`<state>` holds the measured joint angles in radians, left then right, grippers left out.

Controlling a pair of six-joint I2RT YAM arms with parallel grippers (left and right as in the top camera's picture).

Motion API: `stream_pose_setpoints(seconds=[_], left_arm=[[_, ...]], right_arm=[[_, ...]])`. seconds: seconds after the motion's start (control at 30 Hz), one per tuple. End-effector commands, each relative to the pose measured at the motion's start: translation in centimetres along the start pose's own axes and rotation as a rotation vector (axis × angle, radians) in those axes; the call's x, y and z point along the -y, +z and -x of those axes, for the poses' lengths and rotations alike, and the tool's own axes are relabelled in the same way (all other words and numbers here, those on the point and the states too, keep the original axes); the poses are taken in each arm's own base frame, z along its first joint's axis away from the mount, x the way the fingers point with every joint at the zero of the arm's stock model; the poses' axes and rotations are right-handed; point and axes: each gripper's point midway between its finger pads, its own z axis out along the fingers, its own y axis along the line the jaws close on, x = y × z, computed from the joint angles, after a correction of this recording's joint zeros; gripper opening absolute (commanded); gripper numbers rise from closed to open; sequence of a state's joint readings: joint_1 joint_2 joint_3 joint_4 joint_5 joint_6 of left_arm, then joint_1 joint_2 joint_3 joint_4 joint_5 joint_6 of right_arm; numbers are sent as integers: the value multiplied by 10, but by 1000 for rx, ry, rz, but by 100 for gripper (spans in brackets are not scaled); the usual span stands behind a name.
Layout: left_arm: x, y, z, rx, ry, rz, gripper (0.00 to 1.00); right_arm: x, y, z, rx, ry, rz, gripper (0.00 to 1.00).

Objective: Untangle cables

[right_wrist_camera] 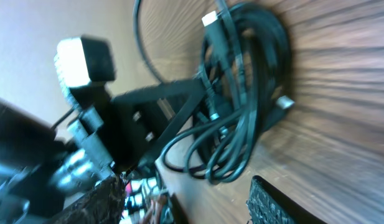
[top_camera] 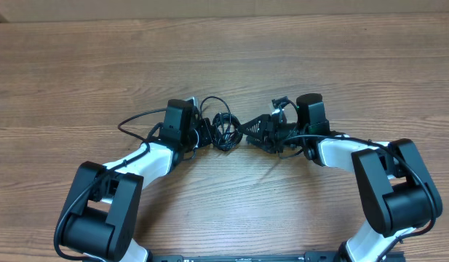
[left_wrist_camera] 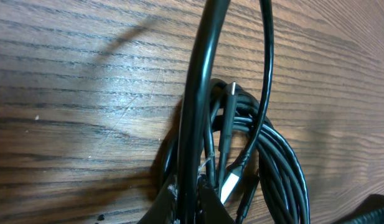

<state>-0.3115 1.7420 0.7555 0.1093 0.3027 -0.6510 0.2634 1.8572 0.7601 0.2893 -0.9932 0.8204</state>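
While the cables sit as a coiled black bundle on the wooden bench, they lie between the two sets of jaws. The left jaws are pressed together on one strand at the bundle's near edge, and that strand rises steeply past the left wrist camera. A small metal-tipped plug pokes from the coils just ahead of them. The right jaws stand spread, the bundle just ahead of their tips, though the right wrist view is blurred.
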Motion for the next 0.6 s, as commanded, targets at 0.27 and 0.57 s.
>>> stream_pose_setpoints(seconds=[0.27,0.57], left_arm=[[-4,1,9,24,-18,18,4],[-4,1,10,27,-17,16,5]], right_arm=[[-4,12,-9,-25,-7,-2,48],[0,24,-10,11,38,-53,47]])
